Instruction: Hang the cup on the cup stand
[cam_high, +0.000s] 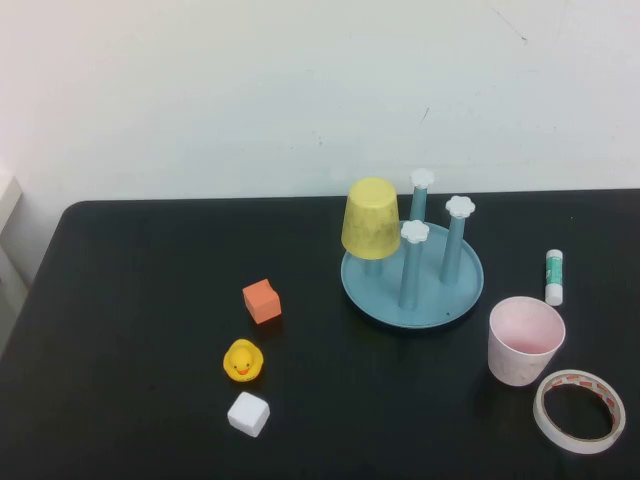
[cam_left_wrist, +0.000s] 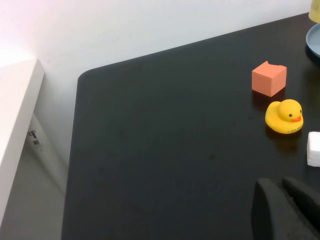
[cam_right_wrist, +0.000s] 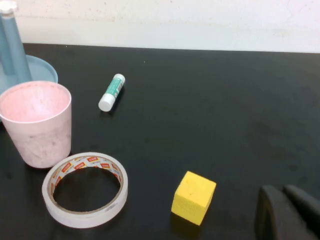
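Note:
The pale pink cup (cam_high: 526, 340) stands upright, mouth up, on the black table just right of and in front of the cup stand (cam_high: 440, 300). In the right wrist view the cup (cam_right_wrist: 37, 122) sits close to the stand's teal base (cam_right_wrist: 42, 70). The stand carries upright teal posts with white flower caps, and a yellow cup (cam_high: 371, 217) hangs upside down on its left post. My right gripper (cam_right_wrist: 282, 190) is shut and empty, over the table well away from the cup. My left gripper (cam_left_wrist: 278, 184) is shut and empty over the table's left part. Neither gripper shows in the high view.
An orange cube (cam_high: 262, 301), a yellow duck (cam_high: 243, 361) and a white cube (cam_high: 248, 414) lie left of the stand. A glue stick (cam_high: 554, 277) and a tape ring (cam_high: 579, 410) flank the cup. A yellow cube (cam_right_wrist: 193, 197) lies near my right gripper.

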